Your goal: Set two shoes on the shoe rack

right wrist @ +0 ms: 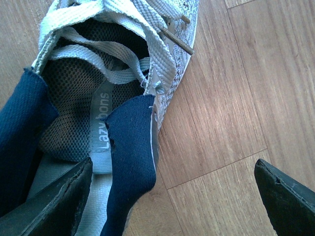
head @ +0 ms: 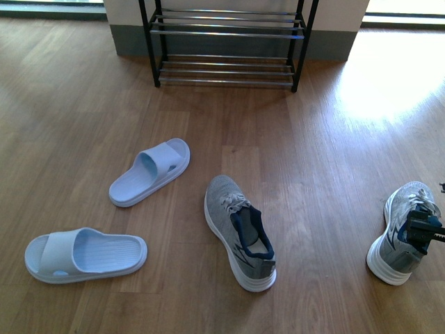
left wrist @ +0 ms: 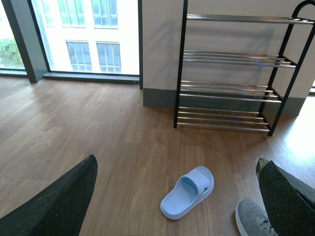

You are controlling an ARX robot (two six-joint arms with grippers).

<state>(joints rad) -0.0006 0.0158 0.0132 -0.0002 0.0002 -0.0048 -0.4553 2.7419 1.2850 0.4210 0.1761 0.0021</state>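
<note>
My left hand (left wrist: 176,164) hangs spread wide; a blue slipper (left wrist: 188,191) and a grey sneaker (left wrist: 251,219) toe lie before the shoe rack (left wrist: 231,58).

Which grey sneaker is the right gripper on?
The far-right sneaker: the right gripper straddles its collar, jaws open, one inside the opening. The centre sneaker lies alone, untouched.

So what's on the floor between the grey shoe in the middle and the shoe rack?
Nothing, just bare wooden floor between the middle grey sneaker and the shoe rack, as the front view shows.
</note>
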